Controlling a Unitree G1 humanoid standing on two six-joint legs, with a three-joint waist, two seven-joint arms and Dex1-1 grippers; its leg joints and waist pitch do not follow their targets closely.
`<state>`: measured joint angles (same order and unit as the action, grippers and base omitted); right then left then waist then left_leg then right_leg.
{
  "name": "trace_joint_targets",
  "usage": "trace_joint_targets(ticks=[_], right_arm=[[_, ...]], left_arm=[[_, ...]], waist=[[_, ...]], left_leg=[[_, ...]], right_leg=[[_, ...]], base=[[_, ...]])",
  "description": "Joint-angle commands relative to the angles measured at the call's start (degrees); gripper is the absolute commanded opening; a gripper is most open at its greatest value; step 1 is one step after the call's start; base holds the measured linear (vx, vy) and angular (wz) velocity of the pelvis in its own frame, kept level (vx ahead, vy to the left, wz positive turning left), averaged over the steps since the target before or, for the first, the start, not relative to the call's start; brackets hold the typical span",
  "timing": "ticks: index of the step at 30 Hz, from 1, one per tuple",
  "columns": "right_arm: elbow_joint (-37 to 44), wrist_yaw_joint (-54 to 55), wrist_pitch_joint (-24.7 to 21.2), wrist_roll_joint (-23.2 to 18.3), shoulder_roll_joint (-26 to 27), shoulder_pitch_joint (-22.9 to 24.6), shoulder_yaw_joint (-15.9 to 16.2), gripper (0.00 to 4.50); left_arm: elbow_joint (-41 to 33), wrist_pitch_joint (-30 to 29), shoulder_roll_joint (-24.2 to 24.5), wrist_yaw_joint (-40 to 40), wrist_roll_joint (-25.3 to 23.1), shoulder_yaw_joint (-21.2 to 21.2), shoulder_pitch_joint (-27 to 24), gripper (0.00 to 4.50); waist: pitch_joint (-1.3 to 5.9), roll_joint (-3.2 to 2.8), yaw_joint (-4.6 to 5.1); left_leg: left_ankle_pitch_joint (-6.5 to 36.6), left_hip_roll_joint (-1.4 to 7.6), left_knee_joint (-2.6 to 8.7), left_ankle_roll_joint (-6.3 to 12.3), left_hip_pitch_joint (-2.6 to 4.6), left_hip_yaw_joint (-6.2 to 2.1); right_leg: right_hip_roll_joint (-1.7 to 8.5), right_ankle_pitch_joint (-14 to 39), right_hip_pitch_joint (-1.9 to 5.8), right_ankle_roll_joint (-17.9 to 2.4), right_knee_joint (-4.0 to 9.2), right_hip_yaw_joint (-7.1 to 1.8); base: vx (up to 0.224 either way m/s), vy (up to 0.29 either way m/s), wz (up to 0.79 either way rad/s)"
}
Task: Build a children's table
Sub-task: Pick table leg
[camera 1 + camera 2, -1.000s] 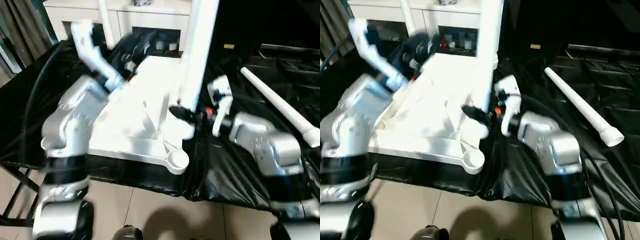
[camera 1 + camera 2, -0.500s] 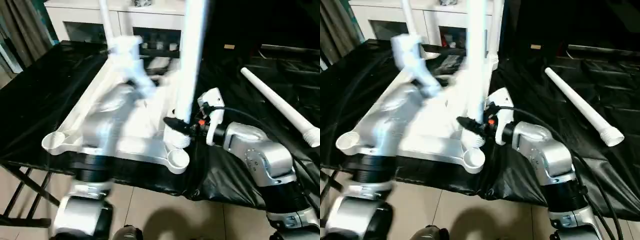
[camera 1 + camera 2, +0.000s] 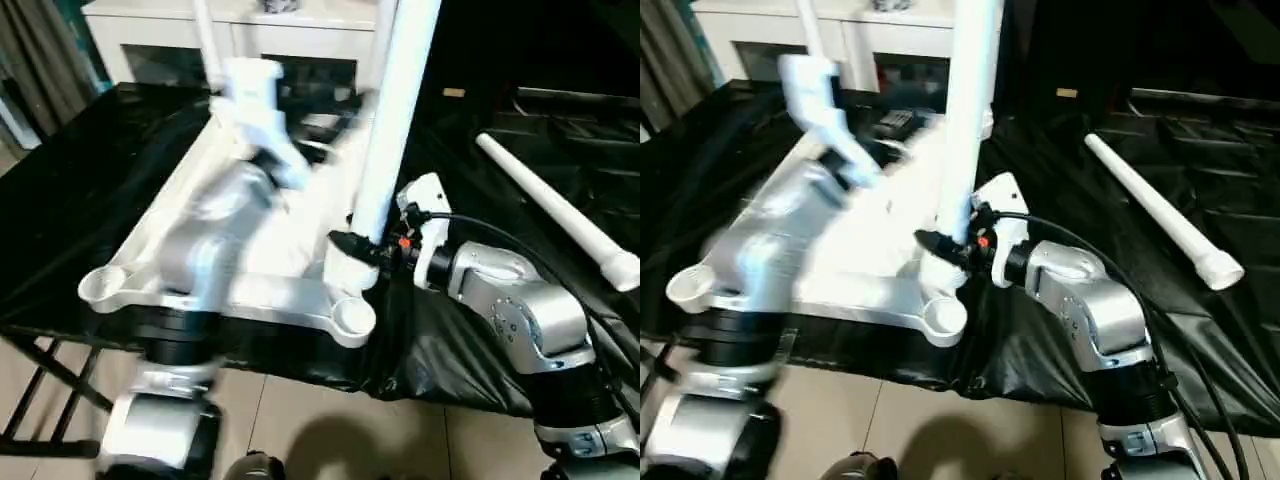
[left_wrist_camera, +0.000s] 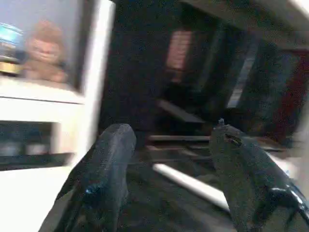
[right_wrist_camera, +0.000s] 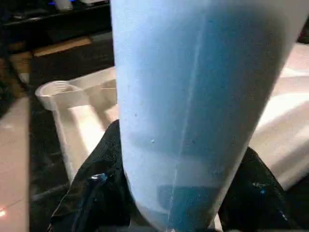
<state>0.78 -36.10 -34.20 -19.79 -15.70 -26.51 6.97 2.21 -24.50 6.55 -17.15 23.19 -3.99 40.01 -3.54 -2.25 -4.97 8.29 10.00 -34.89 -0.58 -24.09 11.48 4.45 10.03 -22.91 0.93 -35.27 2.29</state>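
Note:
The white tabletop (image 3: 262, 293) lies ribbed side up on the black-covered table. My right gripper (image 3: 350, 245) is shut on an upright white leg (image 3: 392, 120). That leg's lower end hangs just behind the near-right corner socket (image 3: 352, 318). In the right wrist view both black fingers (image 5: 96, 186) press the leg (image 5: 193, 96) from either side. My left arm (image 3: 215, 235) reaches, blurred, over the middle of the tabletop. Its gripper (image 4: 171, 133) is open, nothing between its fingers. Another leg (image 3: 555, 210) lies on the black cover at the right. A further leg (image 3: 205, 40) stands upright at the tabletop's far end.
A white glass-door cabinet (image 3: 300, 25) stands behind the table, with a small toy (image 4: 46, 60) on a shelf. The near-left socket (image 3: 100, 285) sits at the table's front edge, and tiled floor (image 3: 330, 430) lies below.
My left arm has swung from the tabletop's left side up and over its middle. The right gripper still holds the upright leg, shifted slightly toward the near-right socket.

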Motion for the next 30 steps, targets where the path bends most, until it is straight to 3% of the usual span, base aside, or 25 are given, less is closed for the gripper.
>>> trace_joint_targets(ticks=[1,3,5,10,12,13,14,15,19,21,24,26,30], right_arm=[[-0.26,2.71,2.43,0.61,1.13,0.48,-2.20,1.88],[-0.45,4.63,2.93,0.87,1.73,0.52,-3.38,1.88],[-0.01,8.90,3.44,3.60,1.28,1.76,-4.29,1.88],[5.85,10.54,6.11,8.13,-0.89,7.76,-1.98,1.88],[8.25,11.26,4.73,8.06,-1.04,10.05,-2.24,1.88],[9.81,12.18,4.01,7.28,-0.61,12.02,-3.43,1.88],[10.42,12.52,4.11,7.08,-0.59,13.24,-4.02,1.88],[10.72,12.62,3.94,6.70,-0.58,14.06,-4.43,1.88],[11.61,11.85,2.87,5.07,-0.75,15.59,-4.68,1.88],[12.09,10.26,3.18,4.93,-1.43,15.83,-4.02,1.88],[12.93,8.34,2.96,4.53,-2.49,15.68,-3.46,1.88],[13.17,7.52,2.80,4.25,-3.24,15.28,-3.30,1.88],[12.13,6.68,3.13,4.57,-4.13,14.61,-3.29,1.88]], left_arm=[[2.22,0.70,1.97,1.77,-3.62,-0.76,-1.83,2.97],[2.91,1.32,3.94,1.90,-6.02,-0.02,-2.90,2.97],[3.83,3.42,9.24,-0.24,-11.34,3.06,-7.15,2.97],[1.30,4.61,15.28,-7.52,-13.32,7.76,-15.03,2.97],[-0.96,5.06,17.15,-11.64,-12.63,9.28,-18.15,2.97],[-2.76,6.97,19.86,-16.01,-13.37,11.78,-20.80,2.97],[-3.67,8.08,22.01,-19.50,-13.88,13.82,-22.14,2.97],[-4.25,8.11,23.49,-22.00,-13.86,15.17,-22.93,2.97],[-3.74,8.97,25.96,-28.92,-12.46,17.28,-23.19,2.97],[-1.10,10.68,26.77,-33.05,-13.16,18.53,-21.36,2.97],[2.52,12.15,27.64,-37.34,-13.98,20.19,-19.01,2.97],[6.62,14.43,28.12,-41.08,-14.33,21.72,-16.64,2.97],[14.13,17.32,27.29,-47.89,-14.97,24.24,-12.68,2.97]], waist=[[4.75,-0.50,-0.07],[4.82,-0.40,0.03],[4.92,-1.10,0.00],[5.10,-1.30,-0.25],[4.86,-0.93,0.01],[4.57,-0.05,0.22],[4.57,0.30,0.21],[4.31,-0.42,0.09],[3.96,-0.35,0.63],[3.86,-0.59,0.76],[3.48,-0.44,0.89],[3.64,-0.60,0.98],[4.02,-0.44,1.50]], left_leg=[[17.05,2.60,4.25,-3.15,2.59,-2.13],[17.58,2.64,4.38,-3.37,2.69,-2.15],[17.75,2.72,4.55,-4.12,2.77,-2.35],[18.08,2.73,4.79,-5.01,2.98,-2.19],[19.69,2.72,4.97,-4.73,2.90,-2.10],[21.54,2.84,5.20,-4.22,2.86,-2.15],[21.51,2.89,5.21,-3.97,2.84,-2.14],[22.49,2.93,5.35,-3.94,3.12,-2.19],[26.49,2.73,5.53,-5.36,3.61,-2.27],[28.48,2.65,5.58,-6.11,3.78,-2.45],[31.67,2.47,5.57,-6.69,4.31,-2.59],[31.80,2.44,5.74,-6.79,4.25,-2.76],[30.08,2.47,5.74,-6.54,3.82,-2.73]], right_leg=[[3.24,12.89,1.59,-9.23,4.16,-1.70],[3.14,13.37,1.46,-8.46,4.21,-1.71],[3.03,13.37,1.26,-7.62,4.22,-1.68],[2.97,10.47,1.23,-7.48,3.98,-1.76],[3.00,11.98,1.12,-7.96,4.20,-1.85],[3.25,15.43,1.05,-7.75,4.74,-1.96],[3.40,16.59,1.14,-7.65,4.52,-2.00],[3.48,19.58,0.61,-6.87,4.90,-2.19],[3.40,24.87,0.20,-6.02,5.35,-2.23],[3.50,27.27,0.12,-5.35,5.61,-2.22],[3.52,30.79,-0.18,-4.52,6.20,-2.15],[3.51,30.90,0.11,-4.29,6.17,-2.06],[3.69,26.34,0.52,-6.25,5.49,-2.13]], base=[[0.000,0.000,0.00],[0.000,0.000,0.00],[0.000,0.000,0.00],[0.000,0.000,0.00],[0.000,0.000,0.00],[0.000,0.000,0.00],[0.000,0.000,0.00],[0.000,0.000,0.00],[0.000,0.000,0.00],[0.000,0.000,0.00],[0.000,0.000,0.00],[0.000,0.000,0.00],[0.000,0.000,0.00]])
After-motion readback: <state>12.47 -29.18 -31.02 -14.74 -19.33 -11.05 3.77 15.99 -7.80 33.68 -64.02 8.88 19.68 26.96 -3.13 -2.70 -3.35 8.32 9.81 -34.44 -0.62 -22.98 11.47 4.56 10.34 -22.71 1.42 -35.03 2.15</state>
